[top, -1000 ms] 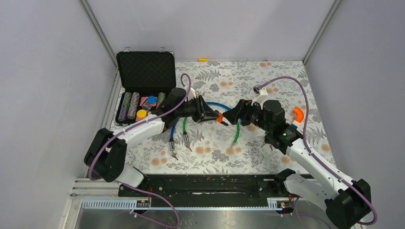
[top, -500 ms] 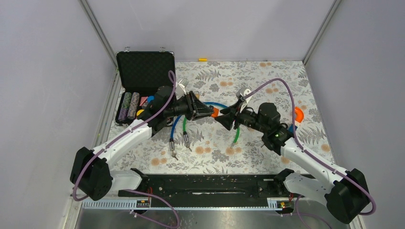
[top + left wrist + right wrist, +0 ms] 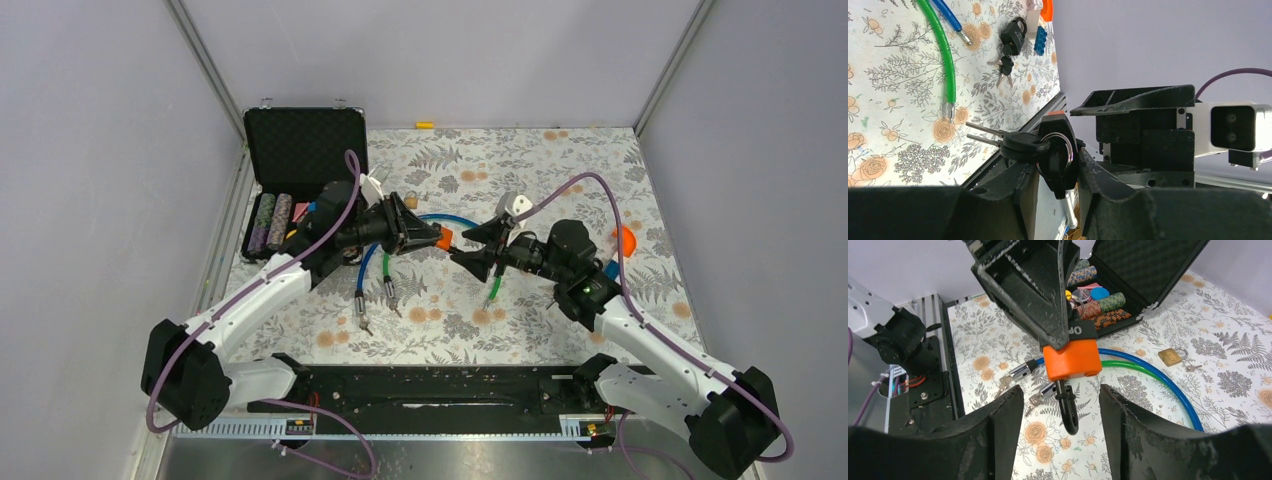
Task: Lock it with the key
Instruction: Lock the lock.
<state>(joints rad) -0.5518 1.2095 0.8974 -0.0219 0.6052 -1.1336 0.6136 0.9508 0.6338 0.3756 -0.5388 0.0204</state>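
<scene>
- Far left, an open black case [image 3: 305,150] is seen lying on the flowered mat [image 3: 560,170], with rows of poker chips [image 3: 272,222] packed inside.
- At mid-scene the orange padlock [image 3: 1071,359] is held off the mat, pinched in the closed left gripper [image 3: 1055,192].
- Only in the left wrist view is a bunch of keys [image 3: 1013,142] shown on a ring at that padlock. A black padlock [image 3: 1013,32] with keys of its own is also shown beside a blue brick [image 3: 1040,43].
- In the right wrist view and the top view a brass padlock [image 3: 1170,356] can be made out.
- The right gripper [image 3: 1062,440] is part open just beneath the orange padlock, and nothing is held.
- A black loop [image 3: 1068,412] is seen under the orange padlock. It cannot be told whether it is shackle or key, and no keyhole is shown.
</scene>
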